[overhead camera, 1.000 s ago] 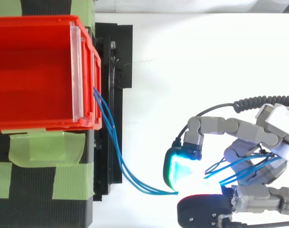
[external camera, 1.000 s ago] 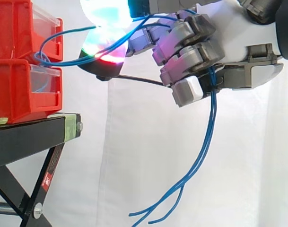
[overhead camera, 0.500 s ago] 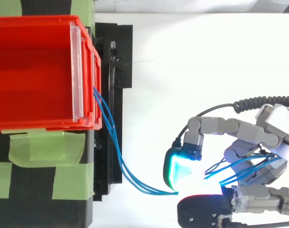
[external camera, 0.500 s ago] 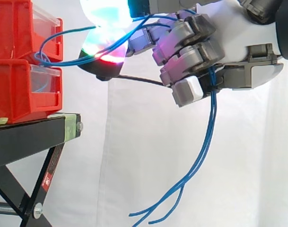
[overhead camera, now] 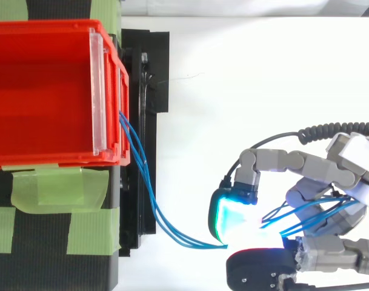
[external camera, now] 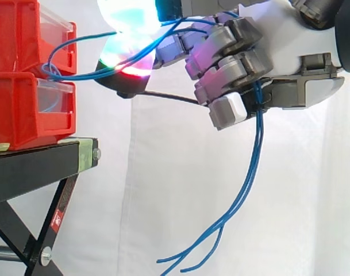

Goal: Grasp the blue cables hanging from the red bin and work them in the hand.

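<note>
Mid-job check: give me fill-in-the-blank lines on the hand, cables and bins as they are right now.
The hand is shut on the ____ cables.
The cables lead from the hand to the stacked ____ bins.
Their free ends hang ____ the hand.
The bins sit on a ____ stand.
Missing: blue; red; below; black.

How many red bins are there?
2: the upper bin sits on the lower bin, which rests on the black stand. More may lie hidden past the picture's edge.
</note>
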